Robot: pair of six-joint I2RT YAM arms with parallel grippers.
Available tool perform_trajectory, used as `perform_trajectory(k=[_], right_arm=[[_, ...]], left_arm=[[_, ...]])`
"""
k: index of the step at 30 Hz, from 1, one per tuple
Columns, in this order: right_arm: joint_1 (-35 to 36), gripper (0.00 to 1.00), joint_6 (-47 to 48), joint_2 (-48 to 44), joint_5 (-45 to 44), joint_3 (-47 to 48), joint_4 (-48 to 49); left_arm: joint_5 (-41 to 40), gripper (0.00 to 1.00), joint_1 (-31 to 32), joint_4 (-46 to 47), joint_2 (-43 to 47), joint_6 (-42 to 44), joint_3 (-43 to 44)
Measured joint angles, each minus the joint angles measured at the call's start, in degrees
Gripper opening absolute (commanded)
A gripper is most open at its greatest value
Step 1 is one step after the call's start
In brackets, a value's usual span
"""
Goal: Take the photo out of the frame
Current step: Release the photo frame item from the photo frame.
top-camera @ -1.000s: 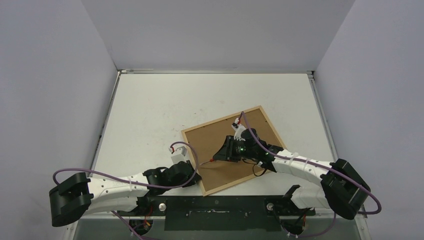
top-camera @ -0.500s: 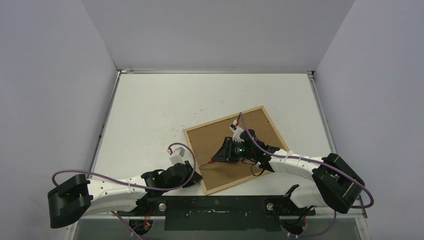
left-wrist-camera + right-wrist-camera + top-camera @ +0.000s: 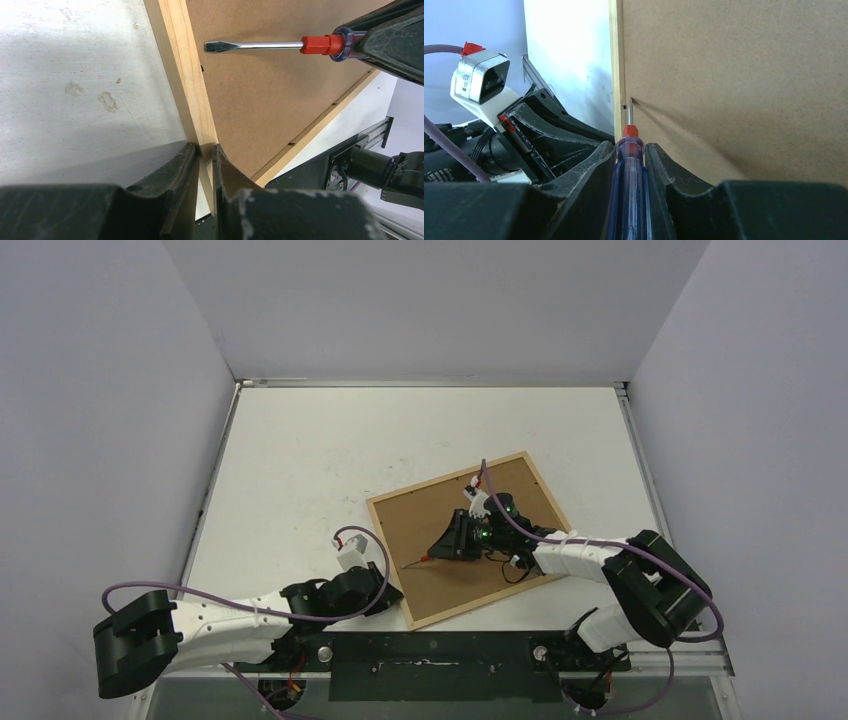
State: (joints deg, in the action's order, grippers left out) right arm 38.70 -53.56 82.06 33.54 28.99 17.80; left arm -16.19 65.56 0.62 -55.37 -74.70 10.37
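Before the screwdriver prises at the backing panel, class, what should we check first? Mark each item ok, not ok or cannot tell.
1. Clamp of the left fingers on the frame rail: ok.
2. Grip of the right fingers on the screwdriver: ok.
3. Its tip seated at the small tab by the rail: cannot tell.
4. The backing panel lying flat inside the frame: ok.
5. View of the photo: not ok, none shows.

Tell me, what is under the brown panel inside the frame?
Nothing under it shows. The panel fills the frame and hides whatever lies beneath. Only a screwdriver is held over it.
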Motion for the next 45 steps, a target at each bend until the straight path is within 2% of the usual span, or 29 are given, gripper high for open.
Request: perform_trajectory(k=[20,21,25,29,33,36,42,45], right_arm=[[-1.2,0.00,5.3,3.6,6.1,0.0,3.7],[-1.2,0.00,5.6,3.6,6.3,0.0,3.5],[-1.6,0.00,6.4,3.5,6.8,0.0,3.4],[-1.9,0.00,6.8,2.9,7.0,0.0,2.6],[-2.0,0.00,7.0,2.7,7.0,0.0,2.5],[-2.0,0.00,6.6,3.2,7.0,0.0,3.4],[-1.5,0.00,5.8,5.3,7.3,0.2,5.8],[-1.4,0.00,5.9,5.6,7.3,0.6,6.0]], left_arm=[[0.0,0.00,0.0,-1.7,0.3,-0.2,0.7],[0.0,0.01,0.0,-1.7,0.3,-0.2,0.7],[-0.1,0.19,0.0,-2.1,0.6,-0.8,0.7],[-0.5,0.28,0.0,-3.1,0.8,-1.2,0.7],[-0.5,0.29,0.0,-3.0,0.9,-1.4,0.7],[-0.5,0.28,0.0,-2.8,0.8,-1.4,0.7],[-0.3,0.09,0.0,-1.9,-1.1,-1.8,1.2],[-0.2,0.05,0.0,-2.2,-2.2,-2.1,2.2]])
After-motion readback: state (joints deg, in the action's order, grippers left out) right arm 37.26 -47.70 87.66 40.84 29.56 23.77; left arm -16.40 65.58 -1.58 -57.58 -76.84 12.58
